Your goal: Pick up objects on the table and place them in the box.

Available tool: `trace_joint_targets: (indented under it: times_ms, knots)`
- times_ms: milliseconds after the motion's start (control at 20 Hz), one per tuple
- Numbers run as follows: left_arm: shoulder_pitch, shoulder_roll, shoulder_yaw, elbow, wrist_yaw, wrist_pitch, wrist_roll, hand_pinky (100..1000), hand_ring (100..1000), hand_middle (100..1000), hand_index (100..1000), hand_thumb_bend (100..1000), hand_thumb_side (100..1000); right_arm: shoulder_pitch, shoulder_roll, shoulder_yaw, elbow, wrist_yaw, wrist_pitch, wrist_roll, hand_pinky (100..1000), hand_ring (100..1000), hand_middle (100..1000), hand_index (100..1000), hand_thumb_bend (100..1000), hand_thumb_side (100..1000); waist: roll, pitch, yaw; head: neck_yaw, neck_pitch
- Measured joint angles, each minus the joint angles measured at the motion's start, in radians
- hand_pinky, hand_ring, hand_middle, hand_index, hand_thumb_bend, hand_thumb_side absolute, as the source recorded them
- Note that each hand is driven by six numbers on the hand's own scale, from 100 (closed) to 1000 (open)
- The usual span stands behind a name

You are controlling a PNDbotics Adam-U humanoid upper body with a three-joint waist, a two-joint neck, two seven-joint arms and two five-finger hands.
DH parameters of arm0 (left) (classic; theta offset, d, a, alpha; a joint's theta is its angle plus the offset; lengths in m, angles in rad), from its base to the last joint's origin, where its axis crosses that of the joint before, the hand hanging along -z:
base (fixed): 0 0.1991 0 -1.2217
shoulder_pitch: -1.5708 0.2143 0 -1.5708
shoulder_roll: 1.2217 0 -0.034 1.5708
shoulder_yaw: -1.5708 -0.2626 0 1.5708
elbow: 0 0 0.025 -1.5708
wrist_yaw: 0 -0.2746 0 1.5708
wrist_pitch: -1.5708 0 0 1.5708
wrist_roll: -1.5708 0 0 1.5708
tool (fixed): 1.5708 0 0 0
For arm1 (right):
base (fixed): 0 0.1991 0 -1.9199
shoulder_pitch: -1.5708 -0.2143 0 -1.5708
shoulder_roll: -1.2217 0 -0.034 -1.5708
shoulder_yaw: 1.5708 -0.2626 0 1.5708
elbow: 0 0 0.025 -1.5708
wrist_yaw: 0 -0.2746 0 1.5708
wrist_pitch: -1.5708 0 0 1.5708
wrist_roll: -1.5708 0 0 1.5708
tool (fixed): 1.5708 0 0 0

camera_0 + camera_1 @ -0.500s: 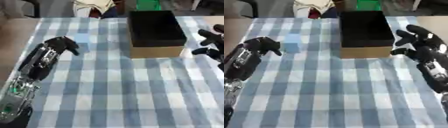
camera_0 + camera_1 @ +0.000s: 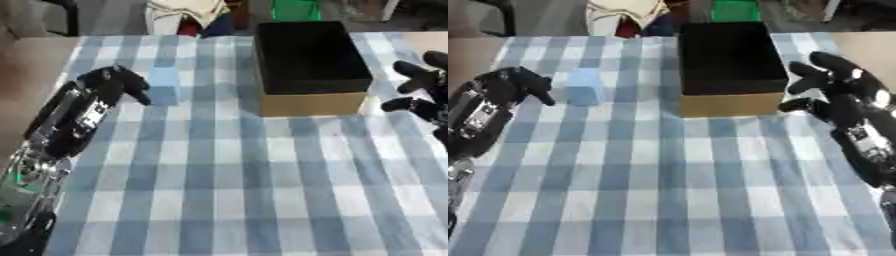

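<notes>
A light blue block [image 2: 584, 86] stands on the checked tablecloth [image 2: 667, 190], left of the box. The box [image 2: 726, 65] is cardboard with a dark inside and sits at the far middle of the table; nothing shows inside it. My left hand [image 2: 118, 82] hovers just left of the blue block with its fingers curled downward, holding nothing, a small gap between them and the block. My right hand [image 2: 837, 90] is at the box's right side, fingers spread and relaxed, holding nothing.
Beyond the table's far edge lie a pale cloth bundle [image 2: 623, 12] and a green object [image 2: 737, 10]. The table's left edge runs beside my left arm. The near half of the cloth bears no objects.
Both arms stand almost as before. The left hand has edged slightly away from the blue block.
</notes>
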Motion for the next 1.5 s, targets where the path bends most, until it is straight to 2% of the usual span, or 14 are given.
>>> trace_joint_targets:
  times_ms: [100,200,350,500,700,900,1200,1450,1500]
  knots:
    - [-0.006,0.048,0.004,-0.01,-0.018,-0.027,0.006,917,625,650,690,231,492,0.0,0.0,0.0,0.0,0.0,0.0,0.0,730,1000,674,935,100,527,0.003,0.0,0.0,-0.002,0.0]
    - [-0.021,0.102,0.011,-0.016,-0.053,-0.058,0.014,901,645,672,713,288,386,0.001,0.0,0.0,0.0,0.001,0.001,0.001,730,1000,674,935,100,528,0.004,-0.001,-0.001,-0.004,0.0]
    - [-0.055,0.193,0.016,-0.015,-0.116,-0.103,0.022,878,656,682,730,340,293,0.001,0.0,0.001,0.0,0.001,0.003,0.002,730,1000,674,935,100,530,0.006,-0.001,-0.005,-0.004,0.0]
    - [-0.096,0.288,0.015,0.002,-0.174,-0.141,0.028,855,672,701,760,410,253,0.001,0.0,0.005,0.0,0.001,0.006,0.005,729,1000,673,935,100,532,0.011,-0.001,-0.01,-0.004,-0.001]
    - [-0.177,0.401,-0.011,0.084,-0.253,-0.184,0.021,829,683,714,785,504,288,0.001,0.0,0.012,0.0,0.001,0.011,0.011,729,1000,673,935,100,534,0.013,-0.002,-0.016,-0.004,-0.001]
    - [-0.277,0.461,-0.057,0.215,-0.337,-0.232,0.003,813,687,717,795,560,318,0.002,0.0,0.019,0.0,0.001,0.016,0.016,729,1000,673,934,100,537,0.016,-0.007,-0.025,-0.004,-0.001]
    - [-0.414,0.458,-0.126,0.407,-0.451,-0.305,-0.04,805,708,739,819,640,374,0.005,0.0,0.026,0.0,0.002,0.024,0.023,728,1000,672,934,100,540,0.017,-0.007,-0.034,-0.003,-0.002]
    - [-0.5,0.411,-0.157,0.55,-0.544,-0.357,-0.072,813,728,756,829,686,435,0.005,0.0,0.031,0.0,0.004,0.026,0.026,728,1000,671,931,100,541,0.018,-0.007,-0.044,-0.008,-0.01]
    - [-0.51,0.401,-0.16,0.575,-0.559,-0.366,-0.075,813,732,759,834,727,472,0.005,0.0,0.031,0.0,0.005,0.027,0.027,728,1000,671,931,100,542,0.018,-0.007,-0.044,-0.011,-0.011]
